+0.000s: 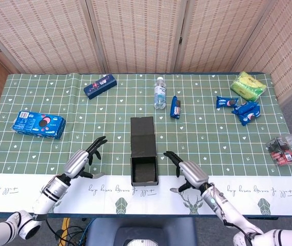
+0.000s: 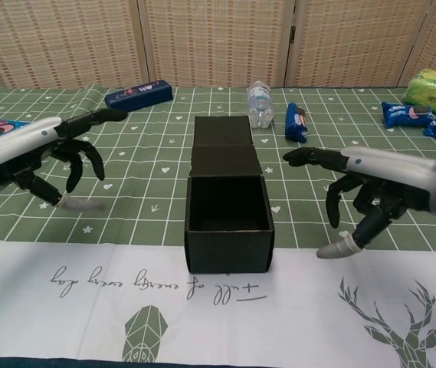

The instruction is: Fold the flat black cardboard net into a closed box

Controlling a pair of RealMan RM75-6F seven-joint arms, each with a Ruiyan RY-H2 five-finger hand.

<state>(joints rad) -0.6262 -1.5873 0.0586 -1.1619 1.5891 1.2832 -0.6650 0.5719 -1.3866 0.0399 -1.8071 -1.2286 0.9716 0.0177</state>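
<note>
two hands flank the black box (image 1: 144,156), neither touching it. the box stands on the table (image 1: 33,97) with its open top up and its lid flap (image 2: 221,130) lying flat behind it, toward the screen. box front edge sits on the white strip (image 2: 64,295) of the cloth.

left hand (image 1: 82,160) hovers left of the box, well apart from it, fingers spread, holding nothing. right hand (image 1: 189,171) hovers right of the box, near it but clear, fingers spread and curved downward, holding nothing.

other items, placed relative to the box: water bottle (image 1: 159,93) behind it, upright or lying cannot be told. small blue packet (image 1: 175,107) behind and just right. dark blue carton (image 1: 100,85) behind and left. blue biscuit box (image 1: 38,124) far left. three blue packets (image 1: 238,107) far right and behind. green bag (image 1: 248,85) farther right and behind. clear wrapped pack (image 1: 284,148) far right at the table edge.
</note>
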